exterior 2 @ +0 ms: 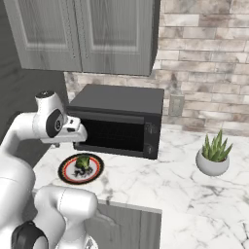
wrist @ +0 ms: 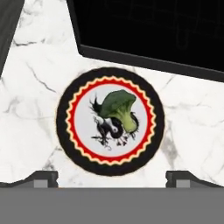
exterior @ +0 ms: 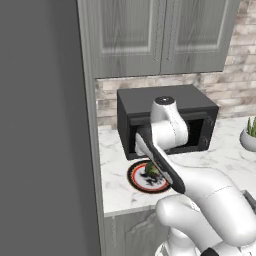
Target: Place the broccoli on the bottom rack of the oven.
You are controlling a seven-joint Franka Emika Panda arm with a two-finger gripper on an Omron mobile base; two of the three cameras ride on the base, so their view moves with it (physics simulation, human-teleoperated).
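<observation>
Below the wide-open claw (wrist: pixel 112 177), hand view shows broccoli (wrist: pixel 119 107) on the plate (wrist: pixel 70 144).

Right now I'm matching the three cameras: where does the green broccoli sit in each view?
Left base view: lumpy green broccoli lower centre, partly behind the arm.
Right base view: lower left.
Hand view: centre.
Shared landmark: round red-rimmed plate beneath it.

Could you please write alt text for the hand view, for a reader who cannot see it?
A green broccoli floret lies on a round plate with a black and red rim, on a white marble counter. The dark front of a black countertop oven fills the top, and the open claw hangs above the plate.
</observation>
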